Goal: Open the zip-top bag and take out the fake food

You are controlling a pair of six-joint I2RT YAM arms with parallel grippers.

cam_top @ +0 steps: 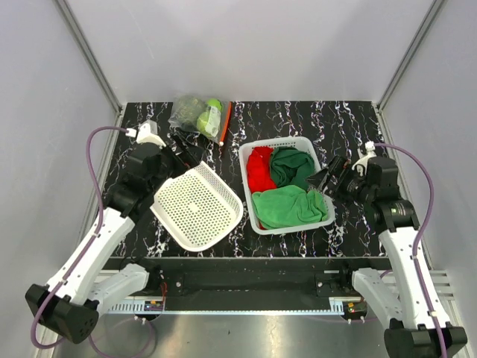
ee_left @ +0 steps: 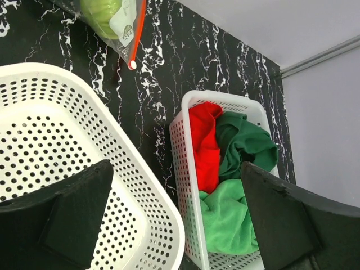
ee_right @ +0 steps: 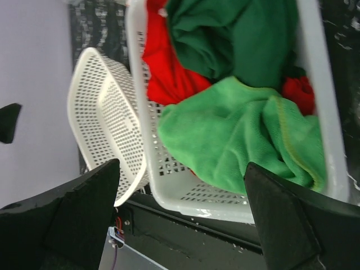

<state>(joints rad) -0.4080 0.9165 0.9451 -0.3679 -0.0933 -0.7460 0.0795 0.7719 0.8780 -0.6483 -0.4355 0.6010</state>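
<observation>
Left pincer, fingers spread wide and holding nothing, hangs over the far rim of an empty white basket on the left of the desk. Its own camera shows the same wide gap, with basket mesh, dark marbled desk and the basket of cloths beyond. Just beyond it, at the far edge of the desk and left of centre, lies the zip-top bag, near the fingers but not touched by them. Its red-orange zip strip runs near-to-far along the bag's right side. The fake food sits inside the clear film, with a bright green ball plain from above and a pale green piece at the top of the left wrist view beside the strip.

Right pincer, equally wide and empty, hovers at the right rim of a second white basket. That basket holds a red cloth, a dark green cloth and a bright green cloth. It is well apart from the bag, with the cloth basket between them.

The task appears to be at its opening step, the reach for the bag. Nothing is gripped, the strip looks closed as far as can be told, and no food is out. The next move likely calls for the left pincer to go farther and lower onto the bag near the strip. The right would then cross over the cloth basket to take the opposite lip. The film looks floppy, so one pincer may need to pin it while the other pulls.
</observation>
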